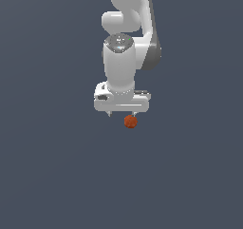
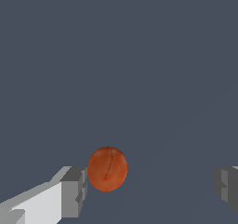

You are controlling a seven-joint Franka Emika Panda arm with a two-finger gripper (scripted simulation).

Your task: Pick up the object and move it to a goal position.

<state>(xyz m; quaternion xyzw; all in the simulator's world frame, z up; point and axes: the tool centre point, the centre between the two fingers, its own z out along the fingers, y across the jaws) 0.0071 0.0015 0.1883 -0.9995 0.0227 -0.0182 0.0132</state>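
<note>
In the wrist view the two grey fingers stand wide apart, with nothing clamped between them. The orange-red ball sits in the gap just beside one finger, touching or nearly touching its pad, and well apart from the other finger at the far edge. In the exterior view the white gripper points straight down from the arm, and the ball lies just below its fingertips, toward the exterior view's right. Everything around is plain dark grey ground.
</note>
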